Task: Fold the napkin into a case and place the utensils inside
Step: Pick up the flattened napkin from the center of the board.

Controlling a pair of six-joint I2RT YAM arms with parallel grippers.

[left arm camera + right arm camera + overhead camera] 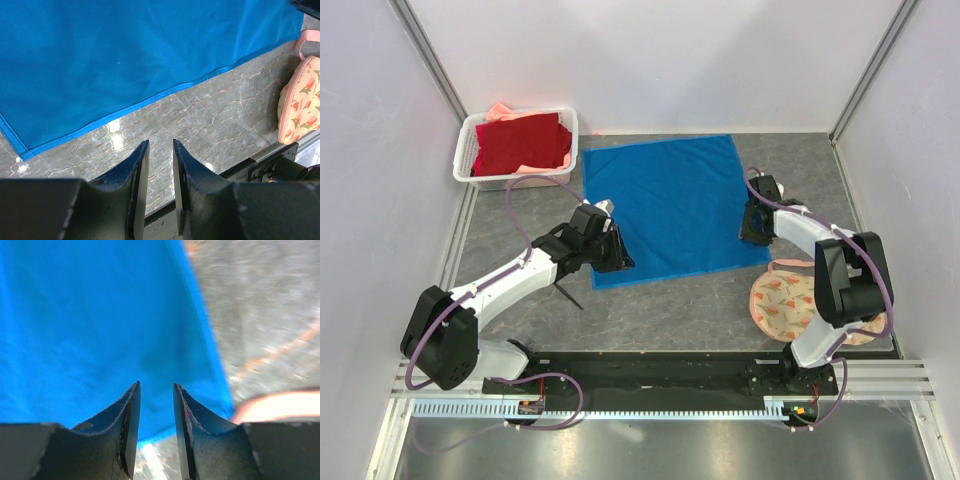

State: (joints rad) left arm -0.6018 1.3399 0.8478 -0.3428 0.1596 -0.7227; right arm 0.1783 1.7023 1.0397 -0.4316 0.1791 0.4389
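The blue napkin (670, 205) lies spread flat in one layer on the grey table; no case is in view. My left gripper (617, 252) hovers at the napkin's near-left corner. In the left wrist view it (161, 145) is open over bare table, just short of the napkin's hem (125, 60). My right gripper (757, 228) sits at the napkin's right edge, close to the near-right corner. In the right wrist view it (156, 386) is open above the napkin (90, 325), with nothing between the jaws. One thin black utensil (570, 297) pokes out from under the left arm.
A white basket (480, 130) holding a dark red cloth (520, 143) stands at the back left. A round peach floral mat (782, 305) lies at the near right, also in the left wrist view (299, 100). Walls close in on three sides.
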